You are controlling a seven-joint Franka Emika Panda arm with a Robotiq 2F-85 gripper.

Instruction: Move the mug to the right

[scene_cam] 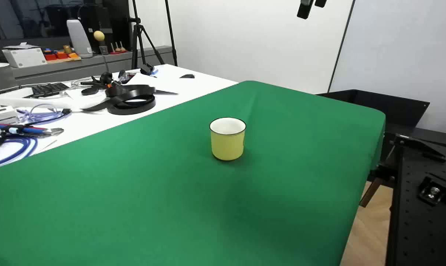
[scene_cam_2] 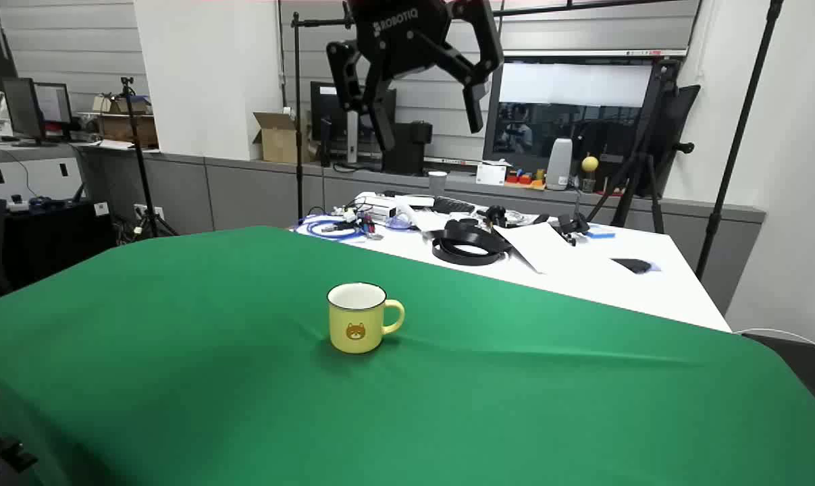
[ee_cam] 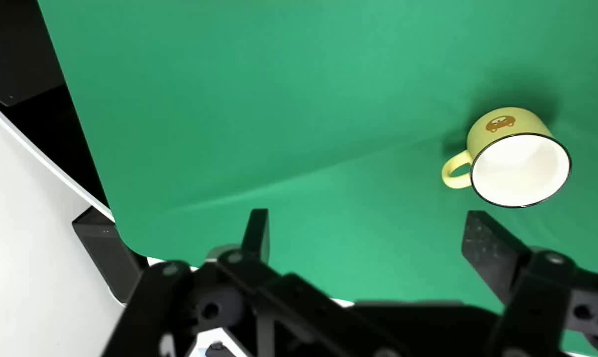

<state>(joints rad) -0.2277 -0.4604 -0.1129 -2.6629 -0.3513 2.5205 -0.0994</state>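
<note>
The mug point(scene_cam: 227, 147) is small and pale yellow with a white inside and a dark rim. It stands upright on the green cloth point(scene_cam: 141, 207) in both exterior views point(scene_cam_2: 343, 322). A handle and a brown animal-face print show in an exterior view and in the wrist view point(ee_cam: 519, 171), where it lies at the right. My gripper point(scene_cam_2: 431, 137) is open and empty, high above the cloth. In the wrist view its fingers point(ee_cam: 367, 218) are wide apart, with the mug beyond the right finger. In an exterior view only the fingertips point(scene_cam: 311, 9) show at the top edge.
A white table point(scene_cam_2: 657, 290) adjoins the cloth, with a black strap roll point(scene_cam: 132, 105), blue cables point(scene_cam: 21, 147) and papers point(scene_cam_2: 539, 244) on it. A black perforated metal surface point(scene_cam: 426, 221) stands beside the cloth's edge. Tripods point(scene_cam: 136, 40) stand behind.
</note>
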